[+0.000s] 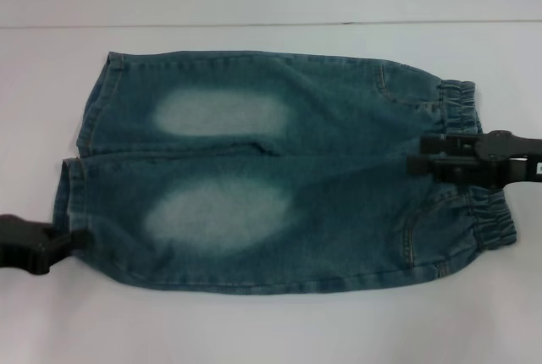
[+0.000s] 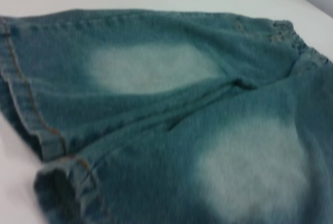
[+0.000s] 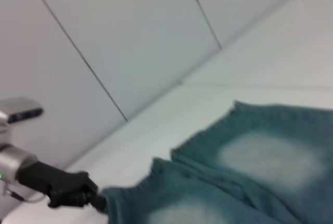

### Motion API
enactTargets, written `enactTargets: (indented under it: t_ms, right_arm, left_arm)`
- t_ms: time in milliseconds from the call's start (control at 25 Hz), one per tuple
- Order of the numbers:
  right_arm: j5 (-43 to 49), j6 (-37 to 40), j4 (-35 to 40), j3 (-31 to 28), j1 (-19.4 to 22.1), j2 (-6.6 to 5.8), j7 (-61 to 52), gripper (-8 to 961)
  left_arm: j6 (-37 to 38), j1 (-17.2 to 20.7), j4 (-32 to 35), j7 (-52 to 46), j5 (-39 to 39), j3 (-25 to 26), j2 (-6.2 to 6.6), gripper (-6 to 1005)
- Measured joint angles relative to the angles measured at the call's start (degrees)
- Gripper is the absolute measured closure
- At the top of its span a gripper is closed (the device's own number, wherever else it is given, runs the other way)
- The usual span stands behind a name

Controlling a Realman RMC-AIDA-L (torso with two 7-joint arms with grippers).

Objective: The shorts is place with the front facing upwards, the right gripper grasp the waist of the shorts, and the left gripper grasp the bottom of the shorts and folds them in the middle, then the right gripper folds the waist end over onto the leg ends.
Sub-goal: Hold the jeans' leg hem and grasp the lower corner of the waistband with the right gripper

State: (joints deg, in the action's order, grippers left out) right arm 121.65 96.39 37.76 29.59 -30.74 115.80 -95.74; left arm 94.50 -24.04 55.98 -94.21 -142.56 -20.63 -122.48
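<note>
Reaching in from the robot's right side, the right claw [image 1: 419, 161] sits over the middle of the gathered elastic waistband [image 1: 474, 161], its dark fingers pointing inward along the centre seam; they are open, not pinched on the cloth. On the opposite side, the left claw [image 1: 72, 241] meets the hem of the nearer leg, touching the edge of the fabric, and the right wrist view shows its black tip [image 3: 88, 193] pressed right against the denim corner, its fingers closed on the hem. The shorts [image 1: 279, 173] lie flat and spread on the white bench [image 1: 271, 330], waist toward the robot's right, the bottom of the shorts [image 1: 72, 169] toward its left, front side up with pale faded ovals on both legs. This placement seems to suit the task: each claw stands at its own end, so the two can lift together and fold the garment along its middle line. The fold itself looks not yet begun, since both legs lie side by side. No brand, label or readable writing shows anywhere on the shorts or the claws.
</note>
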Motion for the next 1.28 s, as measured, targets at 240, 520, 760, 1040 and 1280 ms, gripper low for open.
enactTargets:
  t_ms: [240, 520, 760, 1040, 1280]
  right_arm:
    - [9.54, 0.54, 6.24, 6.48, -1.68, -4.21, -10.56, 206]
    - [20.34, 3.19, 13.42, 7.46, -1.94, -5.13, -10.76, 206]
    - [29.74, 3.08, 13.99, 8.19, -4.34, -4.99, -10.44, 206]
    - [34.29, 0.40, 13.56, 11.35, -5.76, -3.80, -11.22, 206]
    - [35.65, -1.41, 12.98, 13.03, -6.22, -2.72, -11.95, 206]
  left_arm:
    - [-1.56, -1.88, -1.50, -1.32, 0.64, 0.06, 0.52, 982]
    - [-1.94, -2.26, -1.86, -1.39, 2.18, -0.12, 0.58, 982]
    - [-1.96, -2.36, -1.93, -1.41, 2.18, -0.08, 0.51, 981]
    - [-2.02, -1.98, -2.02, -1.19, 2.18, 0.13, 0.40, 981]
    - [-2.15, -2.26, -2.02, -1.41, 2.16, 0.15, 0.40, 981]
